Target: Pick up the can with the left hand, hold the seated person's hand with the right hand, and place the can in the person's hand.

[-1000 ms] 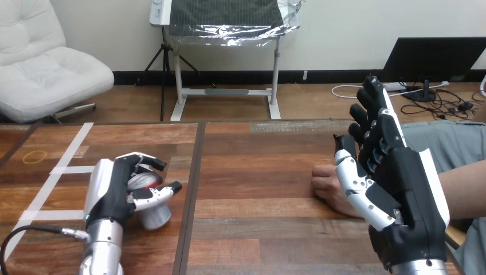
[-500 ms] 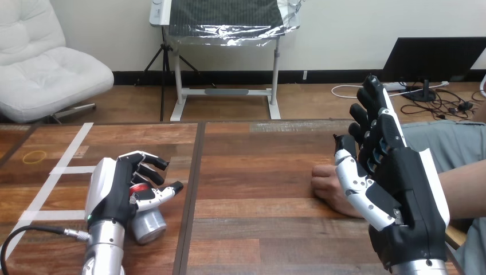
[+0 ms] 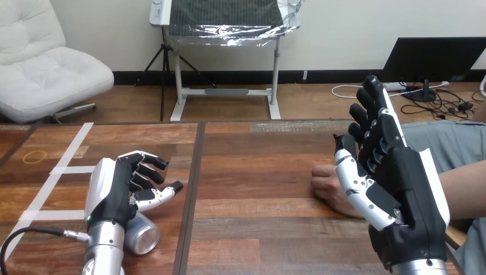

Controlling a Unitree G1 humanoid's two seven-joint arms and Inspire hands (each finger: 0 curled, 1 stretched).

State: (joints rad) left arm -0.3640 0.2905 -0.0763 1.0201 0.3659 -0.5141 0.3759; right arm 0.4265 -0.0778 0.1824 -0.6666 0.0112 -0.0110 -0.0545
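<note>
A silver can (image 3: 143,236) lies on its side on the wooden table (image 3: 258,172), just right of my left wrist and partly hidden by it. My left hand (image 3: 117,186) hovers beyond the can with its fingers loosely spread, holding nothing. At the right, my right hand (image 3: 395,177) stands raised, palm facing left, fingers straight and open. The person's hand (image 3: 325,183) rests on the table just left of my right hand's thumb and is partly covered by it; I cannot tell whether they touch.
White tape lines (image 3: 63,169) cross the table's left part, with a yellow rubber band (image 3: 35,156) beyond them. A dark seam (image 3: 192,189) splits the tabletop. The person's forearm (image 3: 464,189) comes in from the right edge.
The can has slipped out of my left hand, dropped toward the near edge and now lies by the wrist. The left fingers have spread. My right hand and the person's hand have not moved.
</note>
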